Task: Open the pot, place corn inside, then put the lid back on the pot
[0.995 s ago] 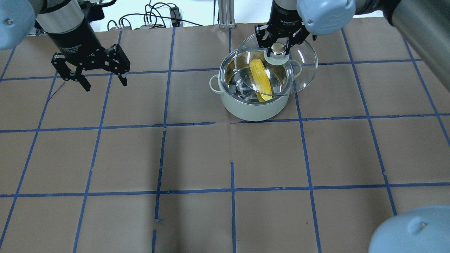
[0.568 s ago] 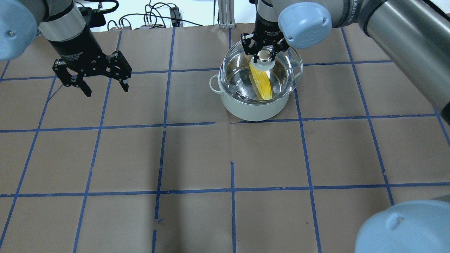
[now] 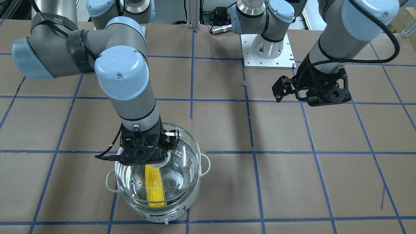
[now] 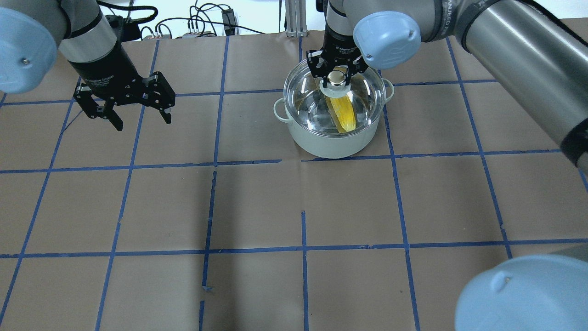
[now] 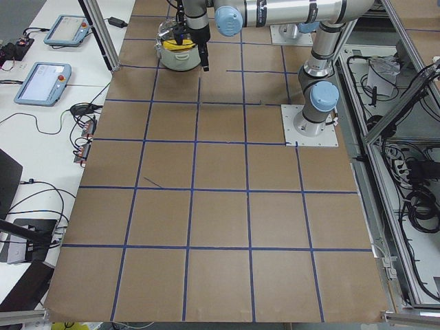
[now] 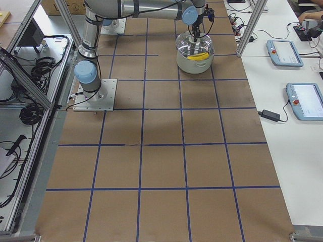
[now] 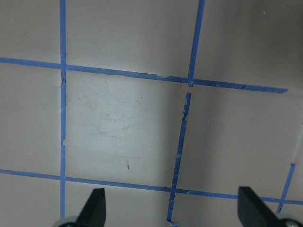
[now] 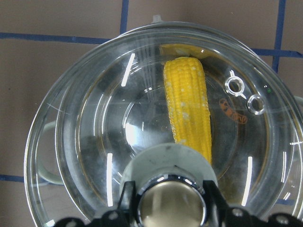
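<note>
The pale mint-white pot (image 4: 321,142) stands at the table's far middle, and also shows in the front view (image 3: 191,191). The yellow corn (image 4: 343,114) lies inside it, seen through the glass in the right wrist view (image 8: 187,106) and the front view (image 3: 154,187). The clear domed lid (image 4: 363,89) covers the pot's opening, about level. I cannot tell whether it rests on the rim. My right gripper (image 4: 336,76) is shut on the lid's knob (image 8: 171,205) from above. My left gripper (image 4: 142,120) is open and empty, hovering far to the left over bare paper (image 7: 173,208).
Brown paper with a blue tape grid (image 4: 303,248) covers the table. Cables (image 4: 202,23) lie beyond the far edge. The arms' white base plate (image 3: 268,52) is on the robot's side. Teach pendants (image 6: 305,101) lie on side tables.
My right gripper has carried the lid left and down, from tilted over the pot's right side to level over the opening. My left gripper has shifted slightly.
</note>
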